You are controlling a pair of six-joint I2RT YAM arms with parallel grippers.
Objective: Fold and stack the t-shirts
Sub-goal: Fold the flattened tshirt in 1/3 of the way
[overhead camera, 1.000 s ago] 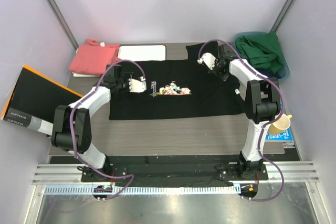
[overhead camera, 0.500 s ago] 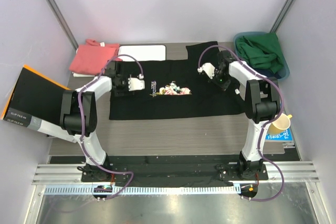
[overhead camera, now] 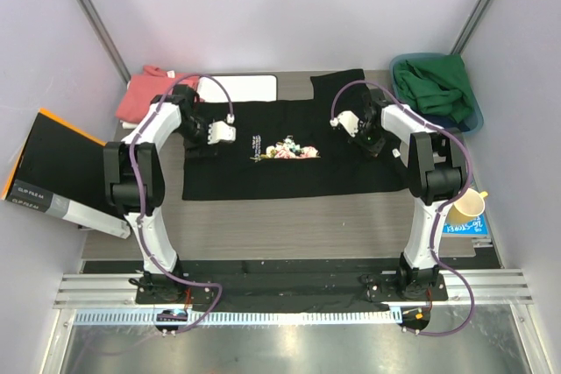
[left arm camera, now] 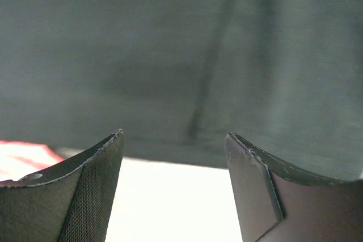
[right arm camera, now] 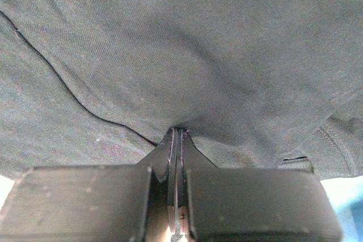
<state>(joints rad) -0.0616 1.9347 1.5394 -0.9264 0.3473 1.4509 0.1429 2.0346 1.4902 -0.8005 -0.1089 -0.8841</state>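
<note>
Folding is only partly done. One plain salmon-pink cloth t-shirt [overhead camera: 156, 98] lies folded at the back left corner of the grey wooden table [overhead camera: 289, 225]. One black cloth t-shirt with pink and white flowers on the chest [overhead camera: 289, 172] lies in the middle of the table with its near side folded over, not yet folded small. The right gripper [right arm camera: 177, 131] is pinched tight on a bit of black cloth near the far right side. The left gripper [left arm camera: 173, 140] has its fingers wide apart with nothing between them, over the far left side. I think the black one must be folded up and then stacked with the pink one
</note>
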